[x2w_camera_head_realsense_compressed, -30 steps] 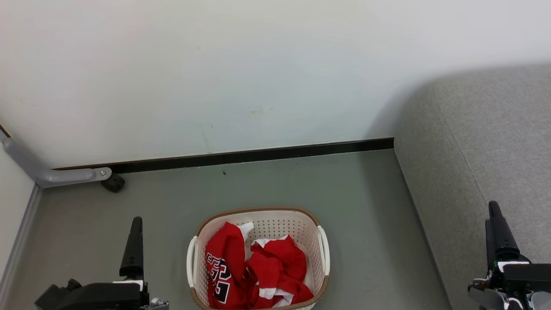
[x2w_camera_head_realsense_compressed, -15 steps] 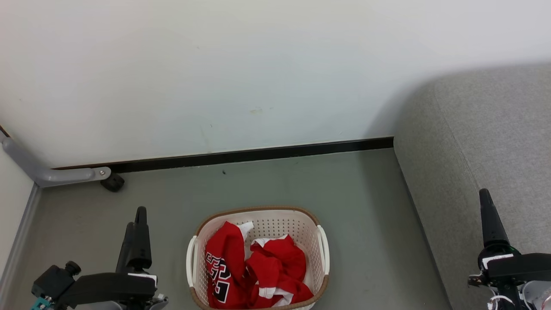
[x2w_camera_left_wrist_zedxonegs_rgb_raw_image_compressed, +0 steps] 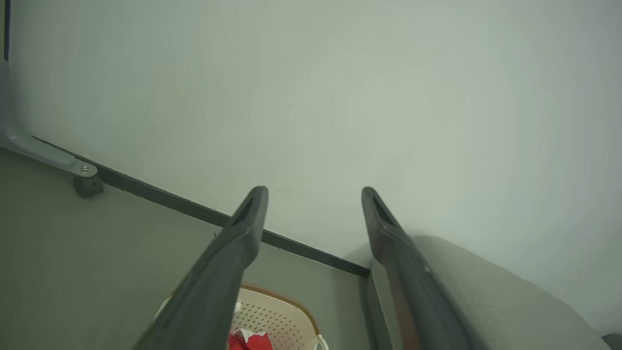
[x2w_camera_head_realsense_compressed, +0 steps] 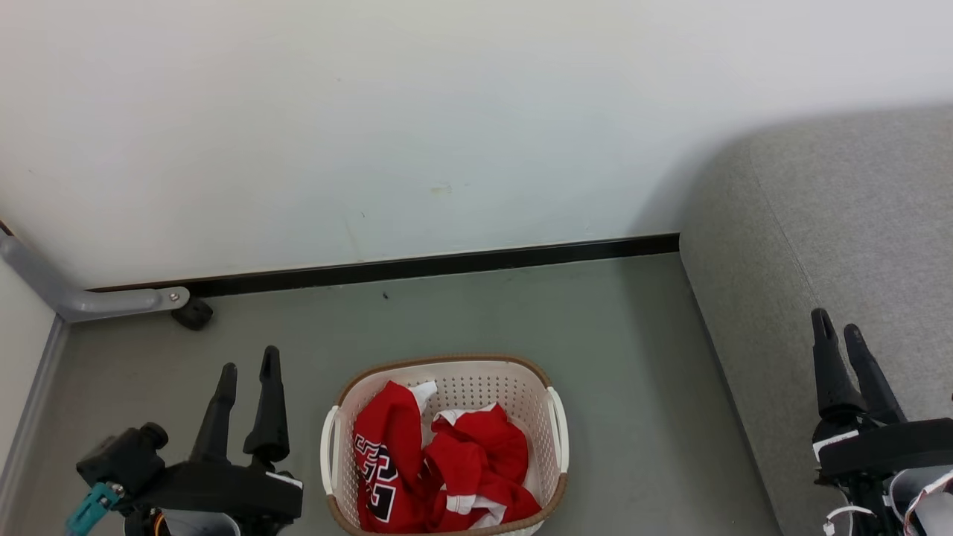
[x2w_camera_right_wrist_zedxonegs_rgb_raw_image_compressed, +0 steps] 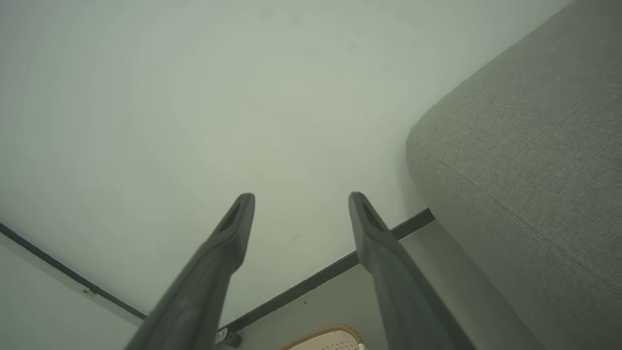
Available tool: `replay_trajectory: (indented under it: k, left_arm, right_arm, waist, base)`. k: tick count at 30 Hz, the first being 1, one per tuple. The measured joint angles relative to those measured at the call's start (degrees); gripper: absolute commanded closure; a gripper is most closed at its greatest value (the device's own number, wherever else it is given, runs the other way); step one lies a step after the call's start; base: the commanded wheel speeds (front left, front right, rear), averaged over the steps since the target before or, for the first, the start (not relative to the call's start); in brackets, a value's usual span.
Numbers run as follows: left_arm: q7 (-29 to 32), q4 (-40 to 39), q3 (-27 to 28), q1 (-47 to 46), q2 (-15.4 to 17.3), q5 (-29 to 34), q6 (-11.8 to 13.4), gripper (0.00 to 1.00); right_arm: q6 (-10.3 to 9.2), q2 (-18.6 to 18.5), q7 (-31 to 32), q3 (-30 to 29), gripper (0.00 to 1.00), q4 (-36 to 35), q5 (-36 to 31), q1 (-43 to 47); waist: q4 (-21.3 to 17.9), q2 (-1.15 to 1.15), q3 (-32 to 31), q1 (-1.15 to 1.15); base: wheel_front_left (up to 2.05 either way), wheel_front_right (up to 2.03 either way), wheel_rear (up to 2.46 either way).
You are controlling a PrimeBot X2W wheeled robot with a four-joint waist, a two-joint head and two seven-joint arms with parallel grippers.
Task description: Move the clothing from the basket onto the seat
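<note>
**A:** ok, where's everything sitting right now?

**B:** The basket (x2w_camera_head_realsense_compressed: 447,362) is on the grey floor (x2w_camera_head_realsense_compressed: 633,372), low and centre in the head view. It's a bit out from the wall (x2w_camera_head_realsense_compressed: 447,112) and its black baseboard (x2w_camera_head_realsense_compressed: 447,265). The clothing (x2w_camera_head_realsense_compressed: 476,454) is bunched up inside the basket, red with white trim. The piece on the left side shows the black lettering (x2w_camera_head_realsense_compressed: 376,476).

**A:** and the seat?

**B:** The seat (x2w_camera_head_realsense_compressed: 856,223) is off to the basket's right with a strip of floor between them, and its far end is up against the wall.

**A:** what are the fingers doing?

**B:** The left fingers (x2w_camera_head_realsense_compressed: 268,402) are just left of the basket, parted with a clear gap and nothing in it. The right fingers (x2w_camera_head_realsense_compressed: 828,365) are over the seat's near edge, also spread, gripping nothing. Both pairs point toward the wall. Neither pair touches the basket or the clothing.

**A:** that grey thing far left?

**B:** It's a grey furniture leg at the foot of the wall, with a small black caster wheel at its end.
</note>
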Motion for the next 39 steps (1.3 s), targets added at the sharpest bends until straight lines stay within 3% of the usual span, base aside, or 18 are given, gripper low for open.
replay_trajectory:
  k: [13, 20, 26, 39]
  left_arm:
    - [-2.49, 0.42, -3.69, -0.2, 2.07, 14.6, 3.81, 0.0]
    - [-4.15, 1.08, -5.25, -0.36, 3.08, 20.74, 4.41, 0.0]
    - [-5.23, 1.76, -6.65, -1.3, 3.27, 25.31, 5.31, 0.0]
    - [-6.01, 2.9, -6.78, -1.62, 3.33, 27.98, 5.71, 0.0]
  right_arm:
    - [-2.85, -2.27, -2.52, 4.21, 0.0, -1.48, -14.9, -0.22]
    - [-5.46, -3.58, -4.14, 5.75, 0.0, -1.45, -22.1, -0.24]
    - [-6.11, -4.47, -5.44, 7.34, 0.0, -1.24, -27.43, -0.64]
    - [-6.6, -4.95, -6.0, 7.13, 0.0, -0.71, -30.15, -1.53]
  waist:
    - [-0.05, 0.0, 0.23, 0.0]
    - [-0.13, 0.0, 0.39, 0.0]
    - [-0.08, 0.0, 0.51, 0.0]
    - [0.1, 0.0, 0.54, 0.0]
  base:
    - [0.0, 0.0, 0.0]
    - [0.0, 0.0, 0.0]
    - [0.0, 0.0, 0.0]
    - [0.0, 0.0, 0.0]
